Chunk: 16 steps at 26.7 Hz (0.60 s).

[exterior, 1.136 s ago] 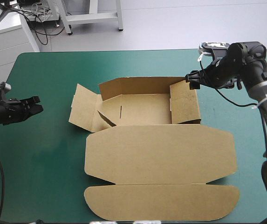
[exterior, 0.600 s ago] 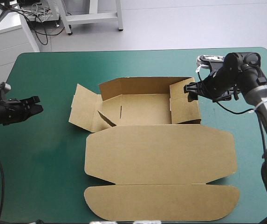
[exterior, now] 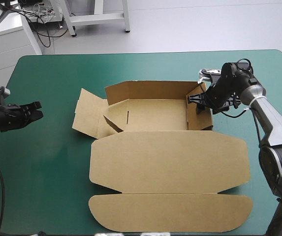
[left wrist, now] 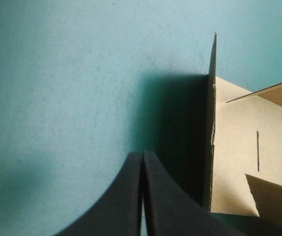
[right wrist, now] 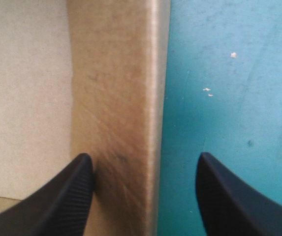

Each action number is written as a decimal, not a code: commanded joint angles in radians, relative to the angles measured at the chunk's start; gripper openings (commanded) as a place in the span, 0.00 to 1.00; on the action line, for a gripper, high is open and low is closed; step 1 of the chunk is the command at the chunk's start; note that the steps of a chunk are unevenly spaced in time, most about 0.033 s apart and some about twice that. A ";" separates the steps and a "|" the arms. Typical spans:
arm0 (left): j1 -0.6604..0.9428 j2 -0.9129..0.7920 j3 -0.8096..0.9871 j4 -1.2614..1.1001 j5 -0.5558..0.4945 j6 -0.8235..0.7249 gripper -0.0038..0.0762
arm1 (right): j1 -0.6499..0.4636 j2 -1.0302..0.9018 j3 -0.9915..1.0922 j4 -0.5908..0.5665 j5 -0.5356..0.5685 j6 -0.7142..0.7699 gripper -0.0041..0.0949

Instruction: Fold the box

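High view, box: the box (exterior: 165,162) is lying mid-table on the teal-green cover (exterior: 47,162), its tray toward the far edge and its lid (exterior: 170,147) spreading flat toward the near edge.
High view, tray: the back wall (exterior: 150,90) and right wall (exterior: 203,122) are standing up; the left flap (exterior: 87,115) is leaning outward; the floor (exterior: 155,115) is showing a thin slit (exterior: 128,117).
High view, right gripper: the right gripper (exterior: 199,102) is reaching down over the right wall's far end.
High view, left gripper: the left gripper (exterior: 38,111) is hovering near the table's left edge, well apart from the box.
High view, change: earlier the right wall was leaning in a little over the floor and the right gripper was sitting beyond the far right corner; now that wall is standing upright with the gripper at it. The left gripper is keeping its place.
Left wrist view, pincer: the two black fingers (left wrist: 126,196) are pressing together in one pointed arch, holding nothing.
Left wrist view, box: the left flap's edge (left wrist: 210,132) is rising just ahead and to one side, the slit (left wrist: 257,151) showing beyond it.
Right wrist view, pincer: the fingers (right wrist: 67,196) are standing wide apart, straddling the right wall (right wrist: 116,88) without clamping it.
Right wrist view, sides: one finger is hanging over the floor (right wrist: 27,88), the other over the cover (right wrist: 229,98).
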 commanded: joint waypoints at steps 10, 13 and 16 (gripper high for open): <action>0.003 -0.033 -0.024 -0.034 0.000 -0.006 0.04 | -0.002 -0.039 -0.051 0.028 0.076 -0.087 0.03; 0.003 -0.033 -0.024 -0.034 -0.012 -0.004 0.04 | -0.002 -0.045 -0.108 0.015 0.129 -0.093 0.03; 0.003 -0.033 -0.024 -0.034 -0.015 -0.004 0.04 | -0.002 -0.086 -0.162 -0.022 0.129 -0.070 0.03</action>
